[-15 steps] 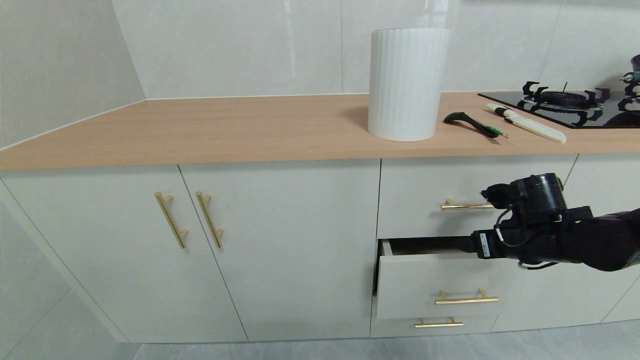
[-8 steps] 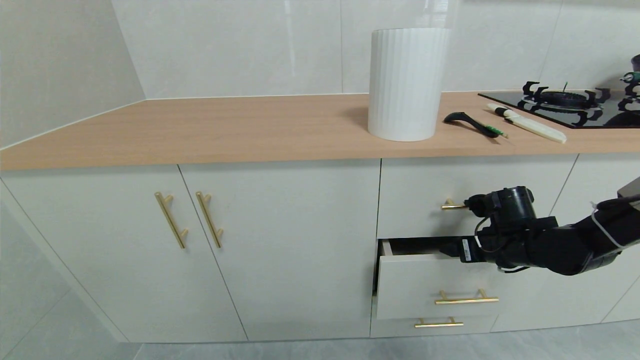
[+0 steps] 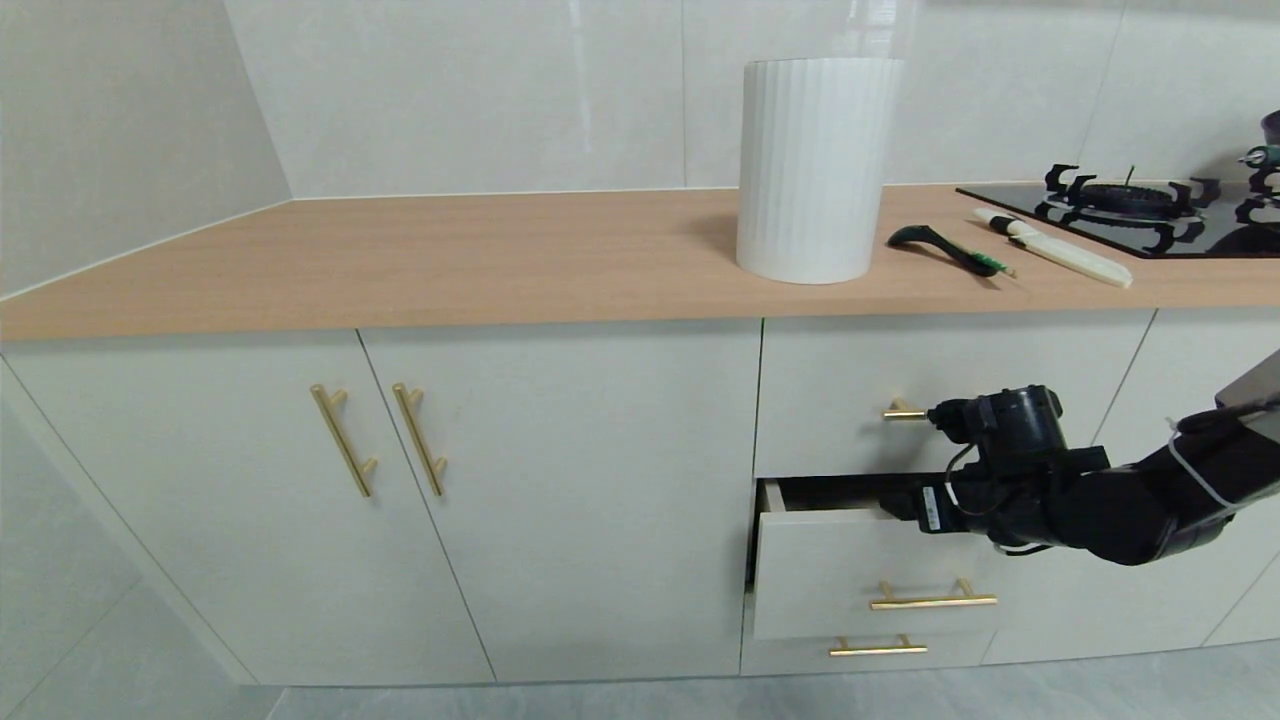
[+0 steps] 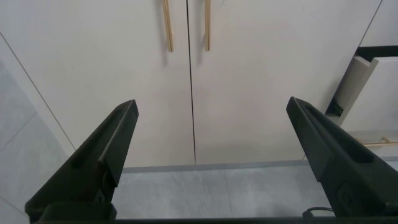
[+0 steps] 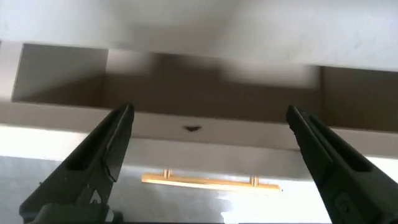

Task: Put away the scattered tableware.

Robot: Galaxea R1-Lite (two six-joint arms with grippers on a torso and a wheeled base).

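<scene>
A black spoon (image 3: 945, 247) and a white knife (image 3: 1055, 247) lie on the wooden countertop (image 3: 500, 260), right of a tall white ribbed container (image 3: 815, 170). Below them the middle drawer (image 3: 860, 570) stands pulled out a little. My right gripper (image 3: 892, 503) is at the top edge of that drawer, pointing into its dark gap. In the right wrist view the right gripper (image 5: 209, 112) is open and holds nothing, with the drawer's gold handle (image 5: 211, 182) beneath. My left gripper (image 4: 211, 104) hangs open in front of the cabinet doors (image 4: 186, 74), low above the floor.
A black gas hob (image 3: 1130, 205) sits at the counter's far right. The top drawer's gold handle (image 3: 903, 411) is just above my right wrist. Two cabinet doors with gold handles (image 3: 380, 440) are to the left, with grey floor below.
My right arm has moved left and slightly down, bringing the gripper farther along the drawer's open gap. The drawer and the items on the counter have not moved.
</scene>
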